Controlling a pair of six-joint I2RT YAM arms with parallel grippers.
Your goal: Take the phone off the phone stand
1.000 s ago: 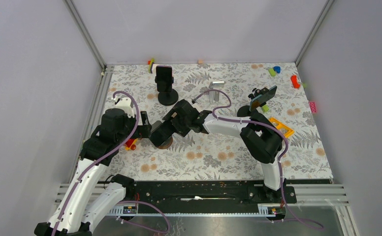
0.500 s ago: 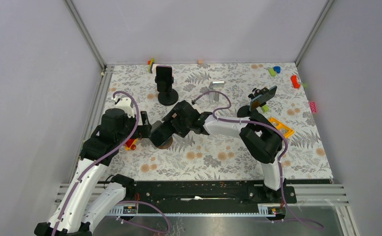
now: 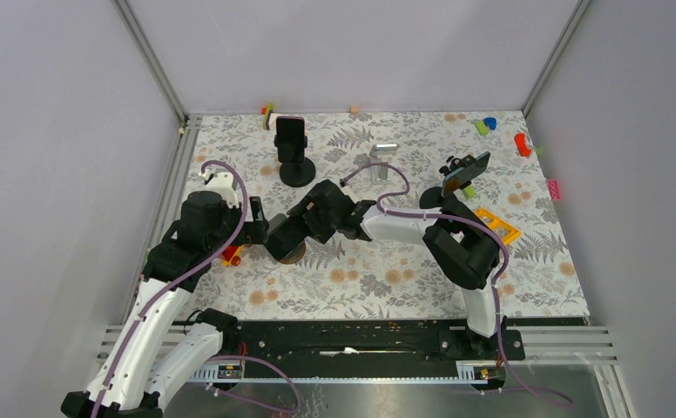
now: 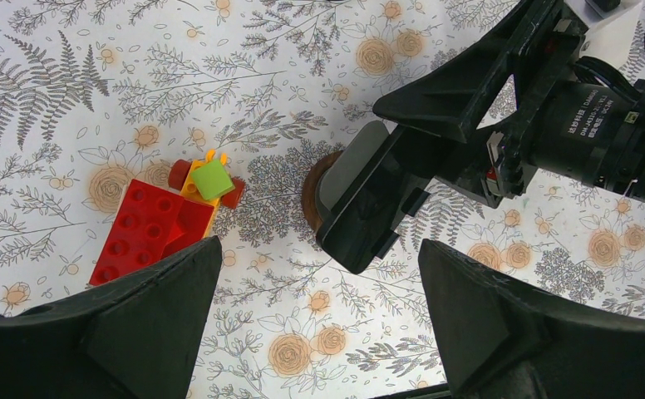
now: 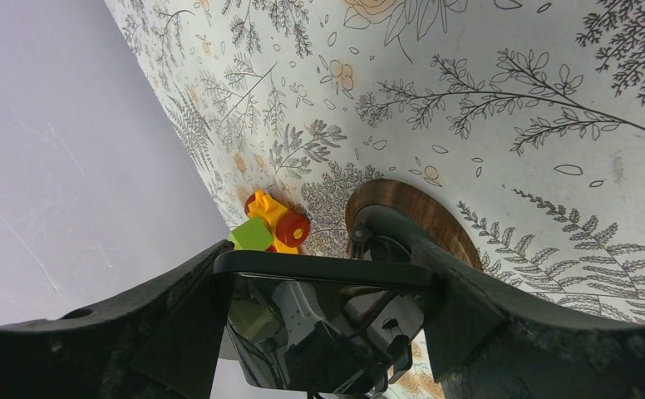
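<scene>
Phone (image 5: pixel 302 332) sits on its stand (image 5: pixel 419 208), the one with a round wooden base left of centre on the table (image 4: pixel 95 83), right claw (image 5: pixel 326 266) clamped across its side edges, left claw (image 4: pixel 319 274) hanging wide open just beside, over red toy blocks (image 4: pixel 149 233).

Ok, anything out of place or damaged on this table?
Nothing spilled or broken. Only clutter: a toy brick pile lies close beside the phone stand where the right claw brackets the phone.
</scene>
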